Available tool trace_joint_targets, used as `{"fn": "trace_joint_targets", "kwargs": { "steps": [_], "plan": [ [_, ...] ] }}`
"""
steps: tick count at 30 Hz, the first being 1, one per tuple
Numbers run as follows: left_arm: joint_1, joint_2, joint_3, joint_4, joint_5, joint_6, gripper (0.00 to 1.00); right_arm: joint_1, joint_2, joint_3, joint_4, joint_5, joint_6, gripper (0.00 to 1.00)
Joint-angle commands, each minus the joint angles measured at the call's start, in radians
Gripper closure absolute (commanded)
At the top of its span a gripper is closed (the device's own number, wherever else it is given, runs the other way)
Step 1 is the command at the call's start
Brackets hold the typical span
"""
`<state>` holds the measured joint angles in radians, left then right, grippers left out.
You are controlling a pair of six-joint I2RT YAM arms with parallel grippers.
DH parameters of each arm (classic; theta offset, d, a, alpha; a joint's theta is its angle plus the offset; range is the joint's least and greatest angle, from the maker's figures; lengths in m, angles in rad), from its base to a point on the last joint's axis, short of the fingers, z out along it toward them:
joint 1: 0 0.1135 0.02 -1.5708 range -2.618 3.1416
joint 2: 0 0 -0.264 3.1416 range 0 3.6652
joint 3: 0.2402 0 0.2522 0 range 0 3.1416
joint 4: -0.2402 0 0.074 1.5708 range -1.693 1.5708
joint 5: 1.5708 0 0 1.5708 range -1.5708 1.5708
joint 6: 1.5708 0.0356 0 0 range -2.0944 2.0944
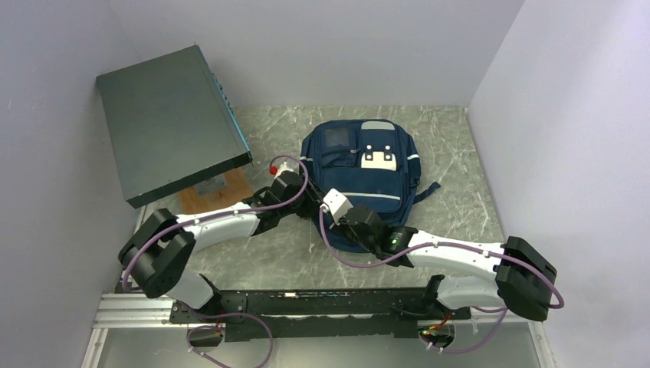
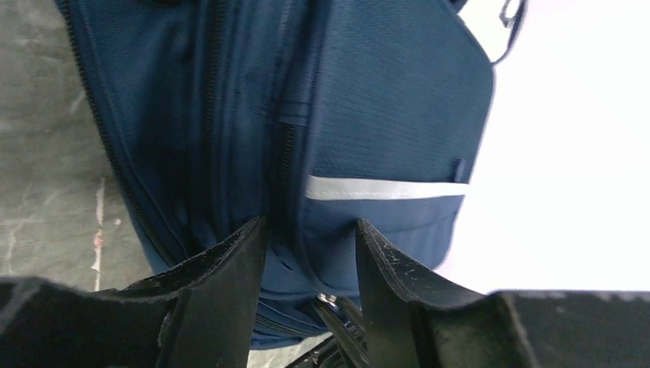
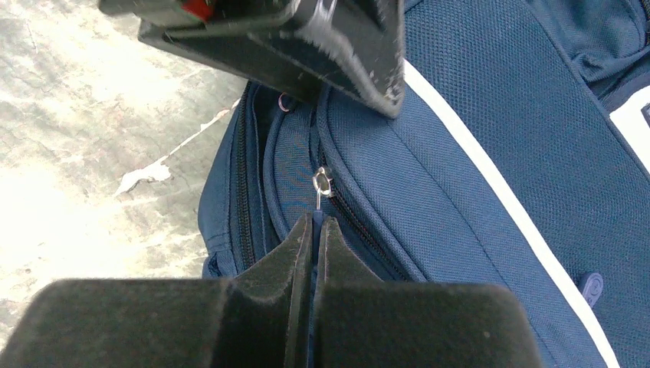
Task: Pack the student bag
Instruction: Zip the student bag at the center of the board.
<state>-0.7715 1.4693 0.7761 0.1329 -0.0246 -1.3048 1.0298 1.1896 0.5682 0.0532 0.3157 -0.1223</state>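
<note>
Midway along the table [image 1: 460, 153], nearer its far edge than its near one, the student bag [image 1: 360, 180] lies flat with its front pocket up, its long axis running from near edge to far edge, and both your arms meet at its near left corner. Your right gripper [image 3: 314, 222] is clenched on the thin navy tab of the zip pull [image 3: 320, 198], which hangs from its slider [image 3: 323, 182] straight toward the fingertips. The zip track curves away beyond, so I judge your pull must follow that curve. Your left gripper [image 2: 306, 230] stands part open, straddling the padded ridge of fabric between two zip lines just past the slider; whether its pads touch the cloth I cannot tell. The bag is soft, fine-woven navy fabric with a flat white stripe [image 2: 383, 188], likely to bunch unless pinned
</note>
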Motion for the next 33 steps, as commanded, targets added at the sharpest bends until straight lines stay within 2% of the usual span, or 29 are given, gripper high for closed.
{"fn": "trace_joint_targets", "kwargs": {
  "steps": [1,6,9,14,17,23,26,30,33],
  "plan": [
    [0.009,0.051,0.03,0.046,0.015,-0.014,0.5,0.012,-0.027,0.051,0.007,-0.036,-0.014,1.0],
    [0.013,0.095,0.045,0.082,0.037,-0.005,0.53,0.012,-0.042,0.05,-0.005,-0.026,-0.019,1.0],
    [0.024,0.111,0.05,0.119,0.036,0.04,0.75,0.012,-0.034,0.061,-0.045,0.014,-0.001,1.0],
    [0.079,0.075,0.0,0.172,0.028,0.092,1.0,0.012,-0.019,0.064,-0.173,0.193,0.11,1.0],
    [0.116,0.036,-0.02,0.154,0.001,0.13,1.0,0.011,-0.047,0.052,-0.232,0.313,0.21,1.0],
    [0.178,-0.058,-0.052,0.075,-0.071,0.194,1.0,0.009,-0.214,0.0,-0.306,0.405,0.319,1.0],
    [0.203,-0.097,-0.051,0.029,-0.093,0.225,1.0,0.004,-0.26,0.015,-0.383,0.48,0.433,1.0],
    [0.22,-0.141,-0.046,-0.015,-0.135,0.256,1.0,-0.031,-0.26,0.042,-0.485,0.549,0.569,1.0],
    [0.227,-0.157,-0.041,-0.037,-0.144,0.266,1.0,-0.123,-0.226,0.071,-0.587,0.546,0.705,1.0]
  ]
}}
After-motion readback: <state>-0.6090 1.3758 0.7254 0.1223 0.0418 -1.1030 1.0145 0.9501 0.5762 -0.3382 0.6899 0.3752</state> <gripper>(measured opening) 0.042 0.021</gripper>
